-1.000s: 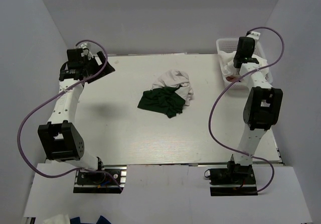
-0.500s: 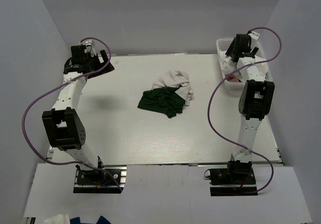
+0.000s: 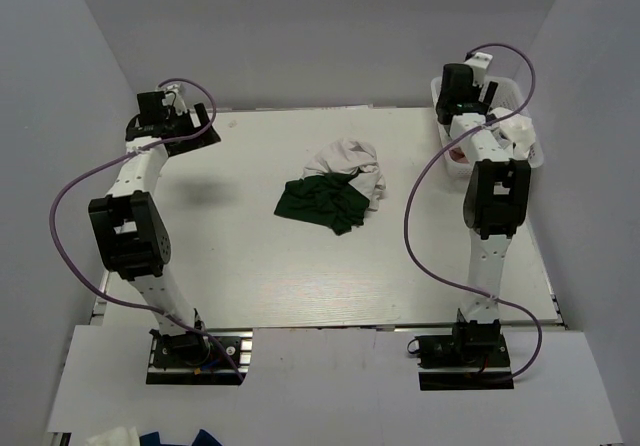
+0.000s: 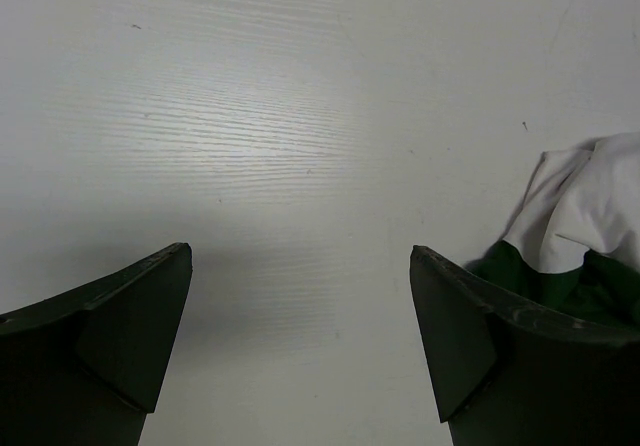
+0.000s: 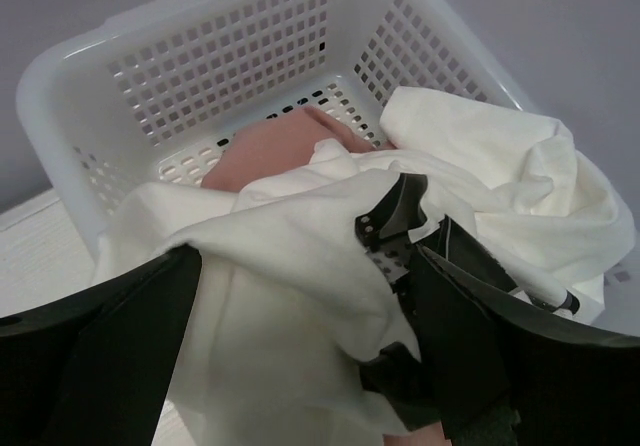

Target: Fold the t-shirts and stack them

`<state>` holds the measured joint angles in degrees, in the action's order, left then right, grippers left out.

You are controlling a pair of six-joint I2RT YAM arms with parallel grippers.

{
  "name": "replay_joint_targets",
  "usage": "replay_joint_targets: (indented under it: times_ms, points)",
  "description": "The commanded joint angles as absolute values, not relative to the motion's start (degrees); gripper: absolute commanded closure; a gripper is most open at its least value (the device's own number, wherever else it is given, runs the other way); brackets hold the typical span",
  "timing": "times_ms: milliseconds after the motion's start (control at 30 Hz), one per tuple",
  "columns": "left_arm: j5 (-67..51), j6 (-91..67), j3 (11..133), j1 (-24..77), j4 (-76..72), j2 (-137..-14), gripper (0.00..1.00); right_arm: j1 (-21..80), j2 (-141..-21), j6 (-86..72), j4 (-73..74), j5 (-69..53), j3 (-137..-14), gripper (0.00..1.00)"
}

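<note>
Dark green t-shirt (image 3: pixel 320 204): crumpled, unfolded, spread low near the middle of the table (image 3: pixel 250 256).
White t-shirt (image 3: pixel 350 158): bunched in loose folds, touching the green one's far edge and partly overlapping it.
Dusty pink t-shirt (image 5: pixel 265 148): wadded on the floor of the basket (image 5: pixel 200 56), mostly buried under white cloth.
White t-shirts (image 5: pixel 270 266): heaped in the basket and draped over its rim; count unclear. A dark patch shows among the folds.
</note>
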<state>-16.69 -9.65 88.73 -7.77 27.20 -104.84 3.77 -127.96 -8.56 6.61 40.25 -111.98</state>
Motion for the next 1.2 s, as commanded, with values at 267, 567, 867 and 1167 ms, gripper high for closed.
replay_joint_targets:
  times_ms: [267,567,867,1167]
  points:
    - [-25.4,-5.4,96.6,-11.7,28.3,-108.7,0.0,11.0,-130.3,3.1,2.4,41.3,-122.4,0.1]
    - [-28.7,-6.6,91.9,-10.5,28.8,-103.8,0.0,19.2,-123.3,9.4,8.2,16.0,-120.5,0.1]
    - [-31.6,-12.5,76.4,-8.2,26.5,-92.1,0.0,26.8,-123.1,8.7,25.7,4.7,-118.3,0.1]
    - [-28.5,-13.3,71.8,0.8,28.5,-92.1,0.0,27.2,-120.7,-3.1,29.1,6.8,-107.1,0.1]
